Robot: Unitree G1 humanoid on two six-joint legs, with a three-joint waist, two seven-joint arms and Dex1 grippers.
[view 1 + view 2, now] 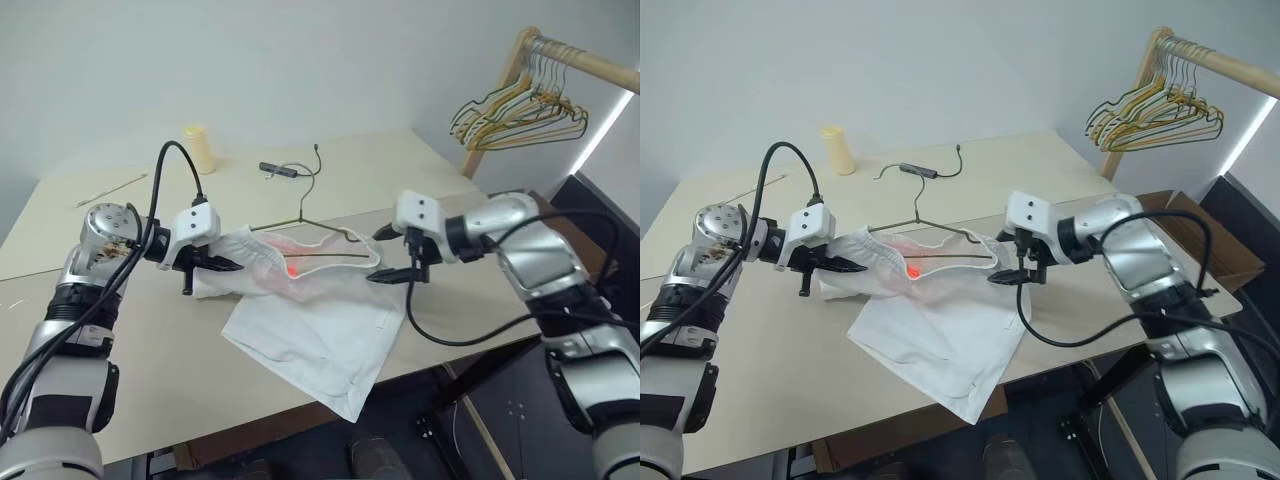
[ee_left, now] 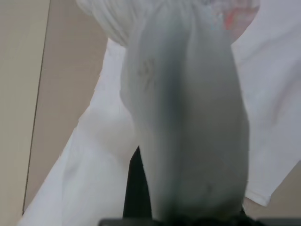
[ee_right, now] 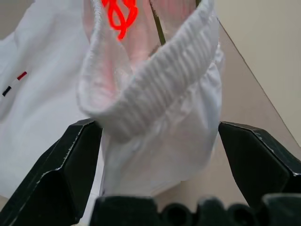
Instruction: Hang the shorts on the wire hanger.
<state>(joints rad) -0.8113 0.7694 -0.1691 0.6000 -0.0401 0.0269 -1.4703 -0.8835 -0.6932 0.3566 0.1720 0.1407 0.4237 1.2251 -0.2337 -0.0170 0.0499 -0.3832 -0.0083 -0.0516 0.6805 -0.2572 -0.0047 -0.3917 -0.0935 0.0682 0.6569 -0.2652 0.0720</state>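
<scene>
The white shorts (image 1: 320, 330) lie on the table with their waist end lifted and the legs trailing toward the front edge. The wire hanger (image 1: 303, 212) sits inside the raised waistband, its hook pointing toward the back of the table. My left gripper (image 1: 225, 265) is shut on the left end of the waistband, and fabric (image 2: 188, 117) drapes over its fingers. My right gripper (image 1: 383, 255) stands open at the right end of the waistband. In the right wrist view the ribbed waistband (image 3: 155, 84), with a red mark inside it, sits between the spread fingers (image 3: 80, 165), ungripped.
A pale yellow bottle (image 1: 200, 148) and a black cable piece (image 1: 280, 170) lie at the back of the table (image 1: 120, 350). A wooden rack with a bunch of hangers (image 1: 520, 110) stands at the back right. A cardboard box (image 1: 1200, 250) sits beyond the table's right edge.
</scene>
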